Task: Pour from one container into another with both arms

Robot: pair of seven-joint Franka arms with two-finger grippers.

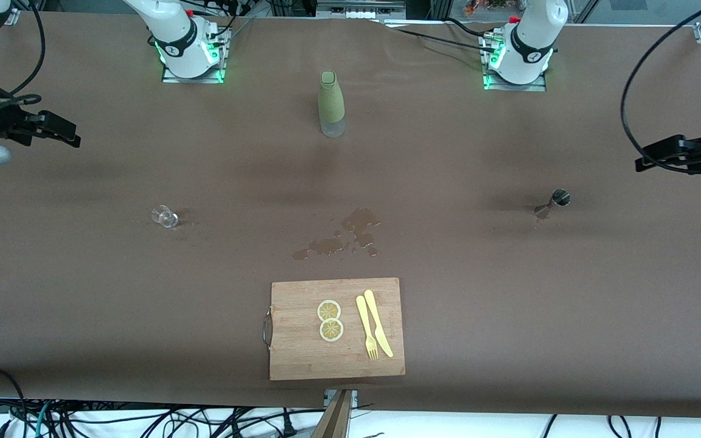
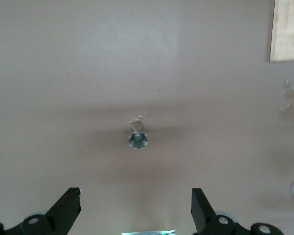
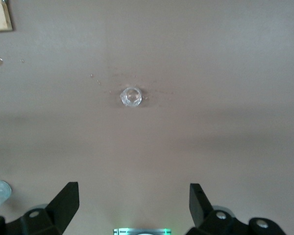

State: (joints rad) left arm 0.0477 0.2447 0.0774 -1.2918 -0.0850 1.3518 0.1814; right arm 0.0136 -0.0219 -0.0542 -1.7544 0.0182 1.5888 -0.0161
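Observation:
A small clear glass (image 1: 165, 216) stands on the brown table toward the right arm's end; the right wrist view shows it from above (image 3: 131, 97). A small metal jigger (image 1: 555, 201) stands toward the left arm's end, and the left wrist view shows it too (image 2: 137, 139). My right gripper (image 1: 74, 136) (image 3: 134, 187) hangs open and empty over the table's edge at its own end. My left gripper (image 1: 640, 163) (image 2: 135, 192) hangs open and empty over its end. Neither gripper touches anything.
A tall green bottle (image 1: 331, 103) stands midway between the two arm bases. Spilled liquid (image 1: 344, 238) marks the table's middle. Nearer the camera lies a wooden cutting board (image 1: 302, 359) with two lemon slices (image 1: 330, 320), a yellow fork (image 1: 366, 328) and a knife (image 1: 378, 322).

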